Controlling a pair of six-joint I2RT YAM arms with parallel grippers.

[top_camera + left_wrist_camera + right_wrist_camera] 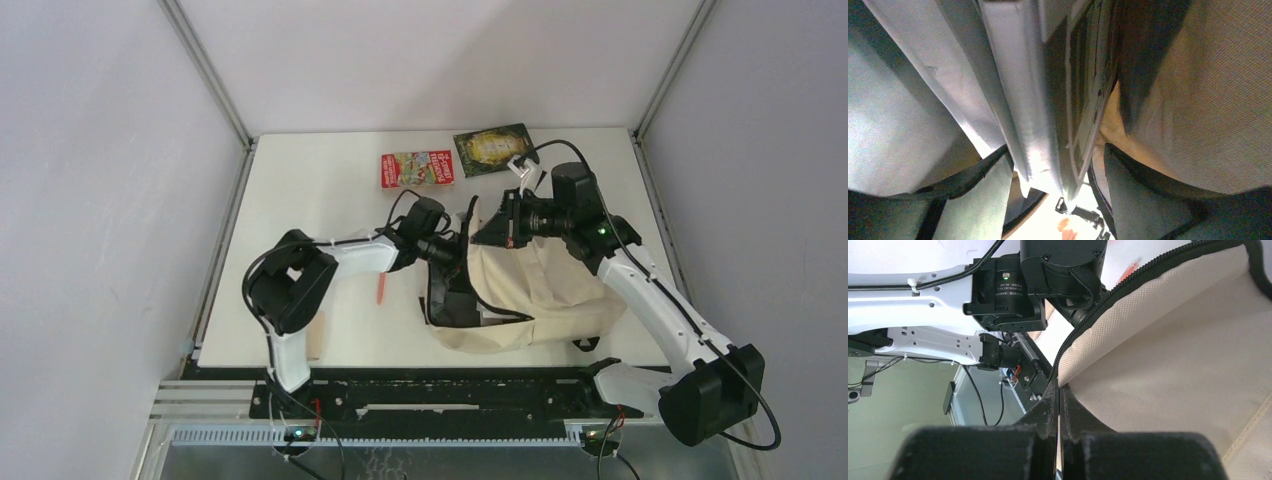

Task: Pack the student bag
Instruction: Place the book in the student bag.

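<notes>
The bag [540, 285] lies on the table [300, 200] in front of the right arm, its long axis running left to right and its dark-lined mouth turned toward the left arm. So anything going in has to enter from the left and travel rightward along that axis. The right hand [1058, 405] is at the far upper corner of the mouth, its fingers pressed together on the black zip rim [1068, 347]. It pinches the rim and lifts the cream flap off the table, so the opening gapes. The left hand [1057, 155] is right at that opening and points into it. Its fingers [983, 195] are spread, with beige canvas close on one side. A pale and dark edge runs between them, but I cannot tell what it is, nor that the fingers close on it. I judge this hand to be the free one, and the nearer one for loading, since the right is busy propping the mouth. A red book [417, 168] and a green book [491, 148] lie side by side at the far edge of the table, beyond both hands and apart from the bag. The red one lies with its long side across the table and is closer to the left arm's reach. A red pen [381, 288] lies just left of the mouth, beside the left forearm.
</notes>
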